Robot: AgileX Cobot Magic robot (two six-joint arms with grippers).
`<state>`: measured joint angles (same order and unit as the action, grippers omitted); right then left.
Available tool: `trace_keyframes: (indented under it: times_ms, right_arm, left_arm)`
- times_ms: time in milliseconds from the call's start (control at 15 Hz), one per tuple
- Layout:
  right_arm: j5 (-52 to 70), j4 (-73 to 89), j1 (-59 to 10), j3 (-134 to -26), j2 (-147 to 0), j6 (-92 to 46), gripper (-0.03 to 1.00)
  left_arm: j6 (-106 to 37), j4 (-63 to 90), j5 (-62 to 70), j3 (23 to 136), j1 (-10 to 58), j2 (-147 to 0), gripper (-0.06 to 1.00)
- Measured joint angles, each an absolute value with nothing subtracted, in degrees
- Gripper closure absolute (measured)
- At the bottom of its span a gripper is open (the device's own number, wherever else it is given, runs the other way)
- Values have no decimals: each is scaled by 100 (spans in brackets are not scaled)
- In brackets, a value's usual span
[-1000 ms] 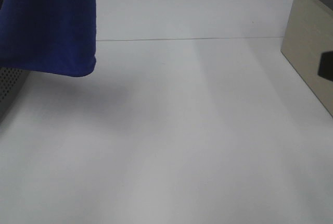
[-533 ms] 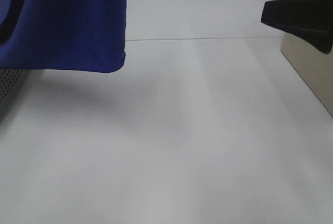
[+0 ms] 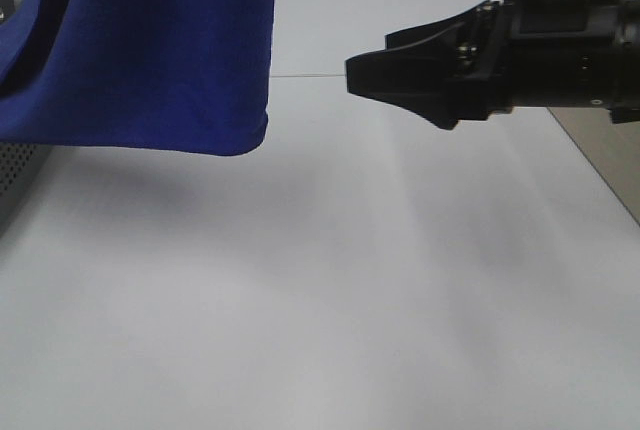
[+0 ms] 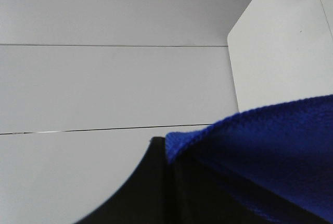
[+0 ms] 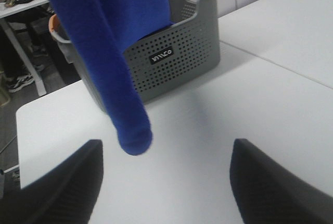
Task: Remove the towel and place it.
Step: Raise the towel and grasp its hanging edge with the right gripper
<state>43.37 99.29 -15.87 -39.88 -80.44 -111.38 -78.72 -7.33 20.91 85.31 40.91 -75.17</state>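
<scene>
The towel (image 3: pixel 150 50), deep royal blue and plush, hangs in the air at the upper left of the exterior high view, its lower edge above the white table (image 3: pixel 320 300). In the left wrist view my left gripper (image 4: pixel 165 148) is shut on the towel's edge (image 4: pixel 260 151); this gripper is out of the exterior high view. My right gripper (image 3: pixel 365 65) reaches in from the right, open and empty, a short way right of the towel's lower corner. In the right wrist view its fingers (image 5: pixel 57 182) stand wide apart below the hanging towel (image 5: pixel 114 52).
A grey perforated basket (image 5: pixel 177 47) with orange handles stands behind the towel at the table's left edge; its wall shows in the exterior high view (image 3: pixel 15 165). A beige box (image 3: pixel 610 160) stands at the right edge. A seam (image 3: pixel 310 75) crosses the table.
The towel has swung to the right and hangs further over the table. My right gripper has come in from the right edge toward the towel.
</scene>
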Motion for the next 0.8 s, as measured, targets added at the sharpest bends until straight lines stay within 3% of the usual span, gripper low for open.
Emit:
trace_keyframes:
  times_ms: [333,600,800]
  right_arm:
    - [3856,9941,-2670,-4738,-8881,-11379,29]
    - [3592,9947,-3037,-5128,-9385,-11431,29]
    - [3592,9947,-3037,-5145,-9397,-11431,47]
  left_arm:
    - [-7872,-722,2091,8531,4091,-7517,94]
    - [-7867,-705,2091,8531,4091,-7517,94]
    - [-7844,-642,2091,8531,4091,-7517,94]
